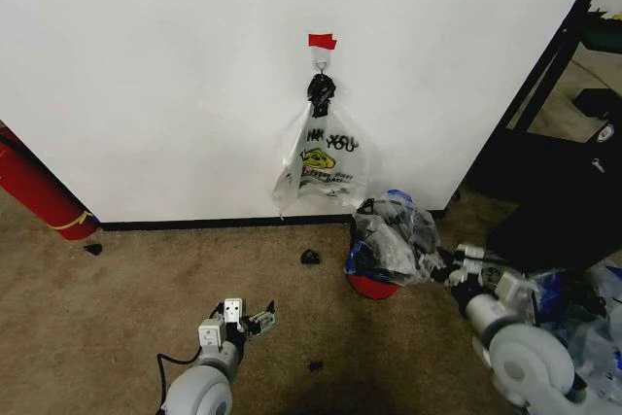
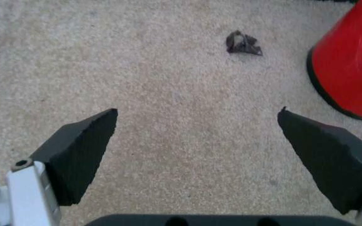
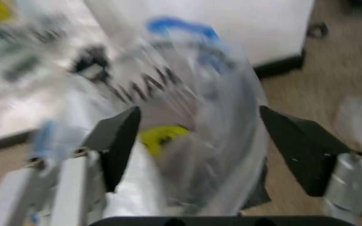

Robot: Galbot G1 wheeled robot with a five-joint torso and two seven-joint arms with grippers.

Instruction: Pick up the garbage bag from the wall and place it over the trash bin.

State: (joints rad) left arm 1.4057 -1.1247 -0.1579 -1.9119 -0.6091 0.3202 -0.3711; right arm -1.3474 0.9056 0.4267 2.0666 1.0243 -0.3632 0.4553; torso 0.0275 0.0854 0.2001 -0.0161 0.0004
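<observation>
Beside trash bin (image 1: 374, 284), my right gripper (image 1: 453, 269) fingers apart, garbage bag (image 1: 394, 235) draped over rim for lining; left gripper (image 1: 260, 322) fingers apart, idle above carpet (image 1: 146, 279).

Left arm: extended low and forward, wrist level, left claw (image 1: 260, 319) held well above the floor. Its two dark wedge-shaped fingers (image 2: 80, 157) stand wide apart, nothing between them. Right arm: reached forward with the forearm angled inward, its rounded grey elbow housing nearest the camera. Right claw (image 1: 445, 265) points toward the robot's left. Its fingers (image 3: 119, 141) are spread wide, with clear plastic film lying between and ahead of them; no grip is evident.
</observation>
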